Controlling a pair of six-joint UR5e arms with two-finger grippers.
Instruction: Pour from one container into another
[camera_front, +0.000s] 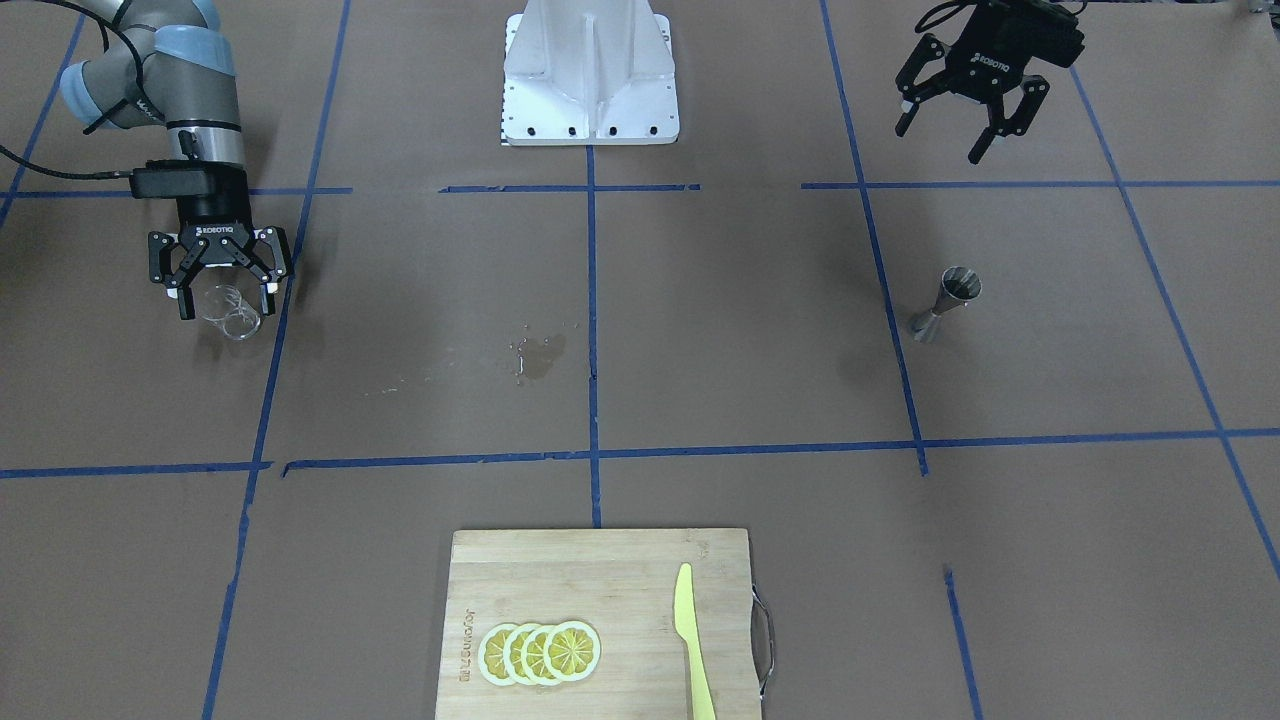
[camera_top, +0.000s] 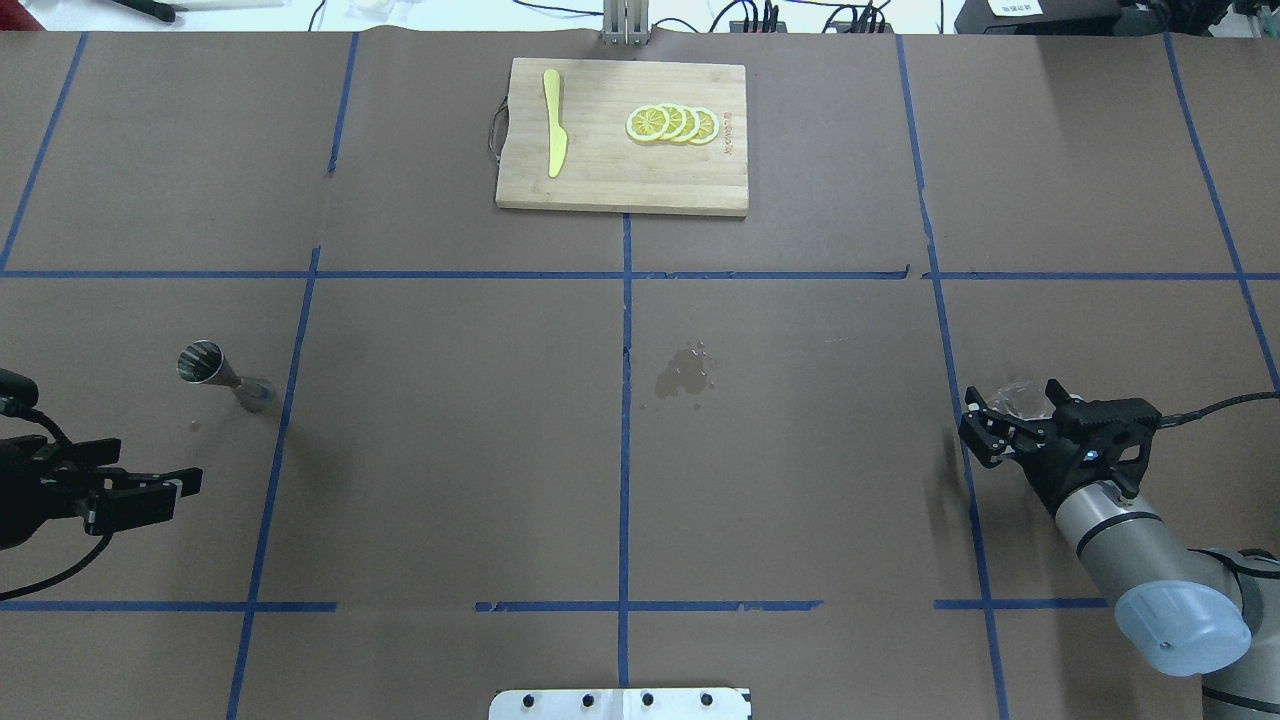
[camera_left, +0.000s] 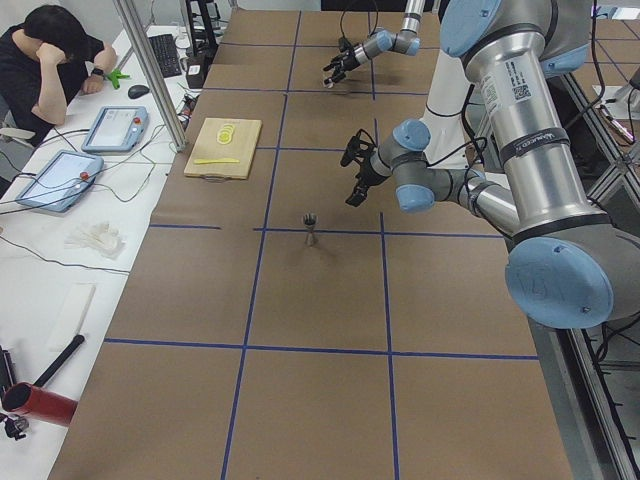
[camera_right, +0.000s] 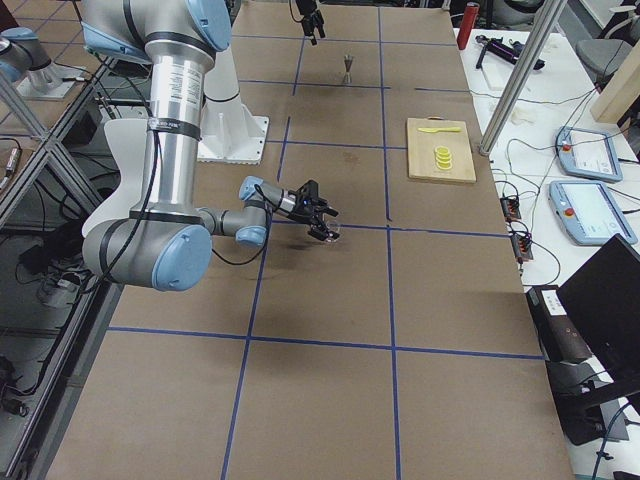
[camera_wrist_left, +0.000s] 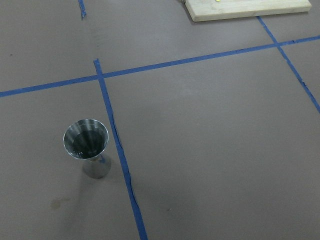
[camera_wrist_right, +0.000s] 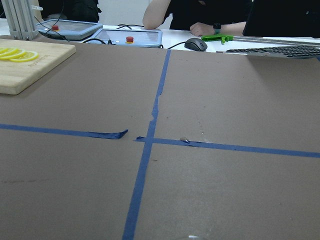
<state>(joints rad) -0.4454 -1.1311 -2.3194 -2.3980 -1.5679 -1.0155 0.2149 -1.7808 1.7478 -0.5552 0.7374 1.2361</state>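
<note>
**Glass cup (camera_front: 235, 318) bracketed at the right end of the table (camera_front: 700, 330), jigger (camera_front: 945, 305) far off at the left**

The right gripper (camera_front: 227, 306) stands over the glass cup with one finger on each side of its wall, spread fairly wide. I cannot tell whether the pads press it yet. The cup looks upright on the table, and its contents cannot be made out.

I judge it light, rigid, slick and breakable. It is best held across the mid-wall with a modest squeeze, the pouring lip clear of both fingers so a wrist roll tips it over the lip.

The jigger stands upright near the table's left end, well apart from the cup. Its narrow waist and small mouth should make it tippy and a tight target.

The left gripper (camera_front: 945, 140) hovers on the robot's side of the jigger, jaws wide, holding nothing. A wet stain (camera_front: 535, 358) marks the table's middle.
</note>
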